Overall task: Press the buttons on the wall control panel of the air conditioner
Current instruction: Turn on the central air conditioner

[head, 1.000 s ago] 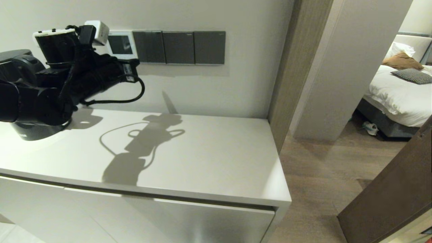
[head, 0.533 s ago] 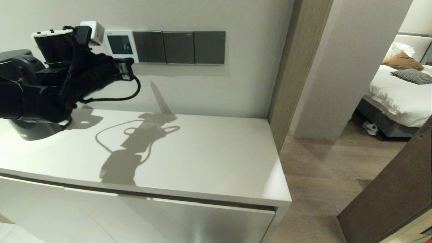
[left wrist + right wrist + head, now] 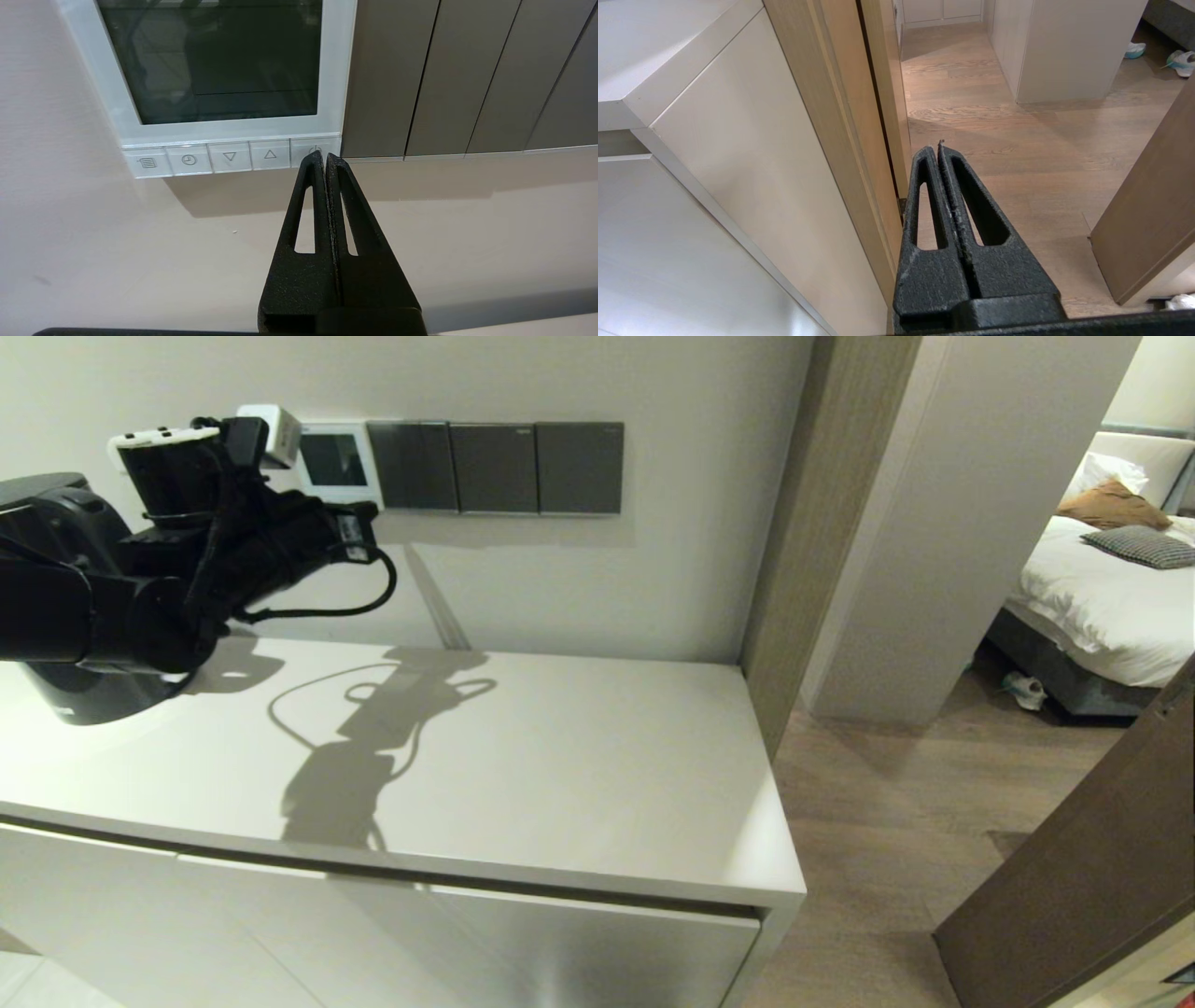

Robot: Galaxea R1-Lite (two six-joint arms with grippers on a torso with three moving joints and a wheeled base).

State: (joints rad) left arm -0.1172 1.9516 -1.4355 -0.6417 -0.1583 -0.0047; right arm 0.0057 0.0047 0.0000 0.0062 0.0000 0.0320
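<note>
The white air conditioner's wall control panel (image 3: pixel 333 461) hangs on the wall with a dark screen; it also fills the left wrist view (image 3: pixel 219 70). Its row of small white-grey buttons (image 3: pixel 229 157) runs along the bottom strip. My left gripper (image 3: pixel 325 157) is shut and empty, its tip at the rightmost power button (image 3: pixel 312 149), partly covering it. In the head view the left arm (image 3: pixel 233 541) reaches up to the panel and its fingers are hidden behind the wrist. My right gripper (image 3: pixel 938 148) is shut and empty, parked low beside the cabinet, over the wooden floor.
Three dark grey switch plates (image 3: pixel 495 467) sit right of the panel. A white cabinet top (image 3: pixel 523 775) lies below the wall. A wooden door frame (image 3: pixel 794 523) and an open doorway to a bedroom (image 3: pixel 1102 579) are on the right.
My left arm dipped left and away from the panel half a second ago, then came back right toward it. The screen stays dark.
</note>
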